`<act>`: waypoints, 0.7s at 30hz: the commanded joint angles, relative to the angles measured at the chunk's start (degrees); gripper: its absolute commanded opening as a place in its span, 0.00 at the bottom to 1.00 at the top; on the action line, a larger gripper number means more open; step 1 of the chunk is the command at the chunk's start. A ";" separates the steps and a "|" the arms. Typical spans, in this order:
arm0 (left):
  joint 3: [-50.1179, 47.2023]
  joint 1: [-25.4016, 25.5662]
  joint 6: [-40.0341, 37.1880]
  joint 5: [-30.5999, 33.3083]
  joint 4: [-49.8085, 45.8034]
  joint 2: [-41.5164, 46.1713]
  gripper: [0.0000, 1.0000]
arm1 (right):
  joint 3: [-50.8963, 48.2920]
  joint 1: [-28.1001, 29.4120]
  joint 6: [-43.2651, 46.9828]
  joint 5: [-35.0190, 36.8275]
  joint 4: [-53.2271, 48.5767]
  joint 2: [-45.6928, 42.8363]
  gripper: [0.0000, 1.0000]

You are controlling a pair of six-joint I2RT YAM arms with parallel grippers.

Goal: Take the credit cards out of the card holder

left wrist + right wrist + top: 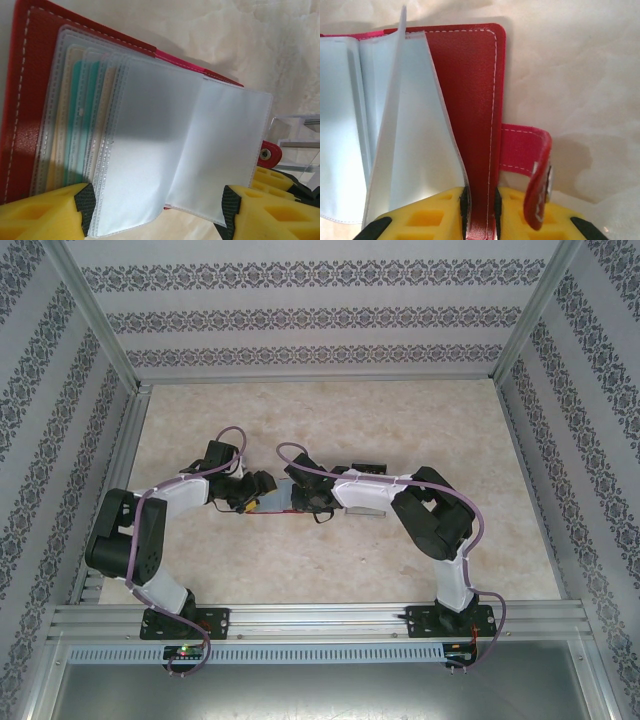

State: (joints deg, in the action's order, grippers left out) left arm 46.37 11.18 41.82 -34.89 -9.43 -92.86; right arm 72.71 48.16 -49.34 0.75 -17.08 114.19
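The card holder (470, 75) lies open near the middle of the table (400, 420), between our two arms. The cards (75, 120) are not yet out. A teal one and some beige ones show through the clear pockets (150, 150), toward 9 o'clock in the left wrist view. The pockets fan out from the red cover like the pages of a book, and the front ones look empty.

Our right gripper (480, 207) is clenched on the edge of the red cover at 6 o'clock in its own view, with one finger on each side of a strip of it. We judge this grip is there to pin the holder, so that it neither slides nor folds shut while the pockets are worked. The closing tab (522, 150) curls up at 3 o'clock from the cover, unsnapped and just beside the outer finger.

Our left gripper (157, 212) is released, with its jaws wide and the front clear leaf lying between the pads. We cannot tell whether they touch its edges. From above it sits at 9 o'clock of the holder and the right gripper at 3 o'clock, so one arm anchors while the other is free to pick.

We judge the next move calls for the left jaws to narrow onto a card's edge, up at 10 o'clock from them. The thin, slippery plastic could get pinched along with the card
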 commanded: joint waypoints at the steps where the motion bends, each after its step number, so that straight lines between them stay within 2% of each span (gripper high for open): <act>1: -0.03 1.26 0.53 -4.22 2.43 -2.39 0.71 | 0.16 1.74 0.29 -3.65 1.09 2.65 0.25; 6: -0.23 1.58 1.27 -5.78 4.34 -1.91 0.75 | 0.11 1.76 0.21 -3.48 0.95 2.68 0.25; 13: -1.01 1.65 3.56 -9.72 9.21 -1.18 0.75 | 0.42 1.76 0.17 -3.59 0.77 2.93 0.25; 21: -0.48 1.60 3.44 -9.67 8.94 -2.11 0.75 | 0.85 1.73 0.38 -3.57 0.49 3.12 0.25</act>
State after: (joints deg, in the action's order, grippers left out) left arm 46.06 12.38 44.69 -43.35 -2.55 -93.73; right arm 73.10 48.18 -49.32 0.75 -17.34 114.50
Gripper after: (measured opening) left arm 0.749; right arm 0.254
